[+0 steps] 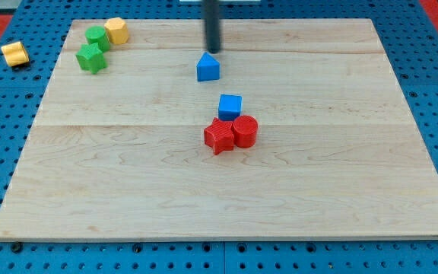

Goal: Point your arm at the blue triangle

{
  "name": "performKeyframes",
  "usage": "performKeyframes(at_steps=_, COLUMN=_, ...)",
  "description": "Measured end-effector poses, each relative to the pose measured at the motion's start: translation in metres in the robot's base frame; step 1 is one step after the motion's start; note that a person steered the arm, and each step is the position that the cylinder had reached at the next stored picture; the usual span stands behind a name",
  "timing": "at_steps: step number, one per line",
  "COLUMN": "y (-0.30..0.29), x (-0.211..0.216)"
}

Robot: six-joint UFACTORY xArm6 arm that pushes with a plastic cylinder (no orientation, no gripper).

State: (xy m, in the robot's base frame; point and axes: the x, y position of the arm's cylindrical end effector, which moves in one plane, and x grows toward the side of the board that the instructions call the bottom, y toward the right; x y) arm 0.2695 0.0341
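Observation:
The blue triangle [208, 68] lies on the wooden board [128, 183] near the view's top centre. My tip [214, 50] stands just above it in the view, a small gap away, slightly to its right. The dark rod rises straight out of the view's top edge. A blue cube [230, 105] sits below the triangle.
A red star [219, 137] and a red cylinder [245, 131] touch each other just below the blue cube. At the view's top left are a green cylinder [96, 36], a green star [91, 58] and a yellow block [116, 30]. Another yellow block [14, 53] lies off the board.

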Motion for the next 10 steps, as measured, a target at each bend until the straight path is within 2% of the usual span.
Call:
performKeyframes(at_steps=1, y=-0.01, x=0.062)
performKeyframes(at_steps=2, y=-0.097, x=0.047)
performKeyframes(at_steps=3, y=-0.183, x=0.006)
performKeyframes(at_steps=4, y=-0.136, x=0.022)
performKeyframes(at_steps=6, y=-0.094, x=0.023)
performKeyframes(at_steps=10, y=-0.113, x=0.031)
